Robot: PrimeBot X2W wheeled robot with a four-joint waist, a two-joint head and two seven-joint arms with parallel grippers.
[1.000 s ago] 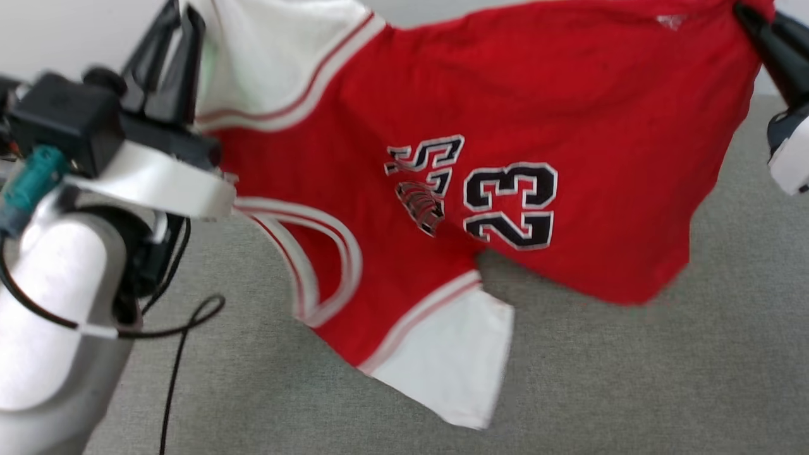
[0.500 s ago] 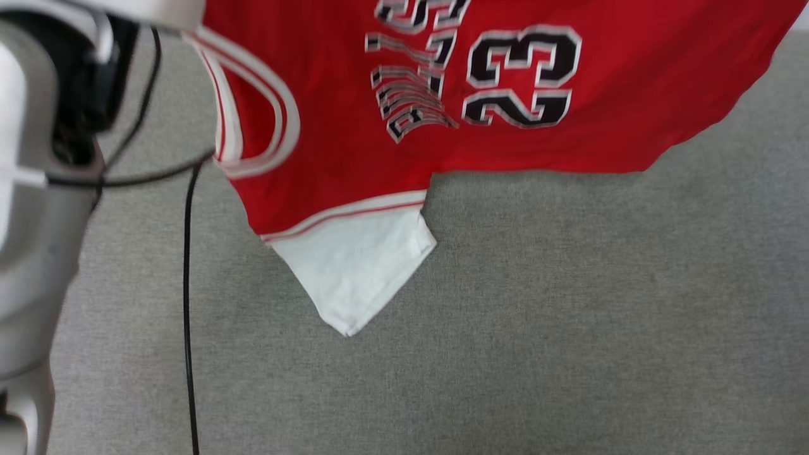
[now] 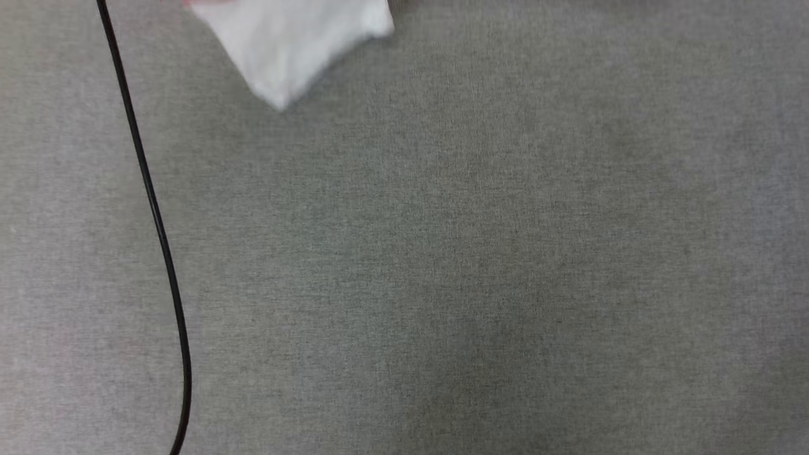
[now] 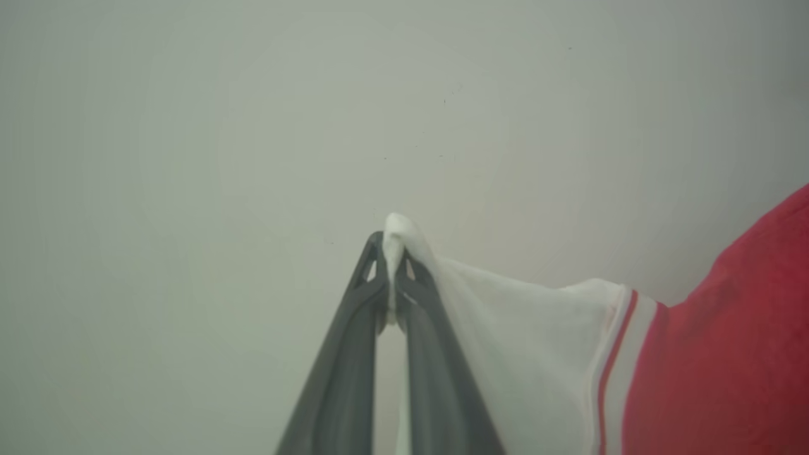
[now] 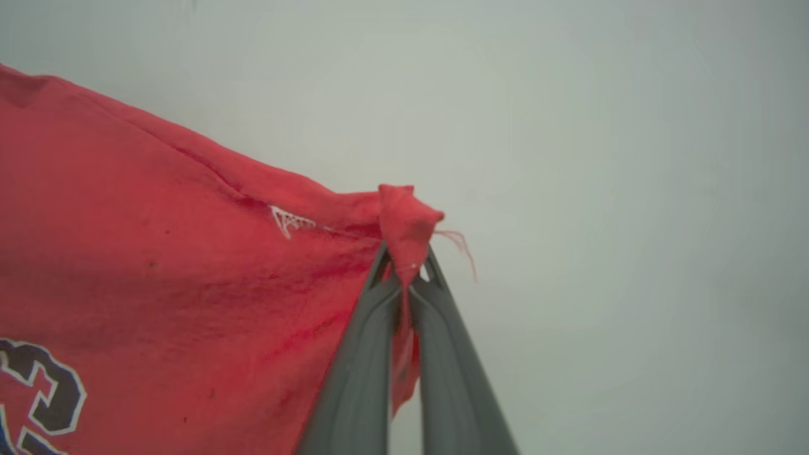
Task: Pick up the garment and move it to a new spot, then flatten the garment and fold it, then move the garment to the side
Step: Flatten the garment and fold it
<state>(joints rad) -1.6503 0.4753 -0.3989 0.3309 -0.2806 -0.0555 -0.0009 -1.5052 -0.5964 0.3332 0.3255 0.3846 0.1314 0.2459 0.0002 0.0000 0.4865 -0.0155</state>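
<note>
A grey woven fabric surface (image 3: 480,265) spreads flat below the robot, bare across its near and right parts, with a thin black cable (image 3: 158,227) trailing down its left side. Over its far left part hangs the lowest bit of the garment (image 3: 297,44) — a red jersey T-shirt with white short sleeves and red-white striped trim — seen here as a blurred white sleeve tip. Whether that tip touches the surface or hangs just above it cannot be told. Higher up, the shirt is stretched between both arms. The left gripper (image 4: 392,278) has its two dark fingers pressed together on a small pinch of white sleeve edge, with a nub of cloth poking past the tips. The right gripper (image 5: 407,268) is likewise clamped tight on a bunched red hem corner, beside the small white logo (image 5: 289,221), and a loose thread (image 5: 458,243) strays off the corner. Behind both stands a plain pale wall (image 4: 189,126). The risks, as I judge them: each hold is only a thin corner bite, so a quick swing or the shirt's own weight could pull one free and drop that side in a heap. The dangling sleeve could also land folded under the body when the shirt is laid down, spoiling the flattening, and it hangs near the cable, which might snag it or end up beneath the shirt.
</note>
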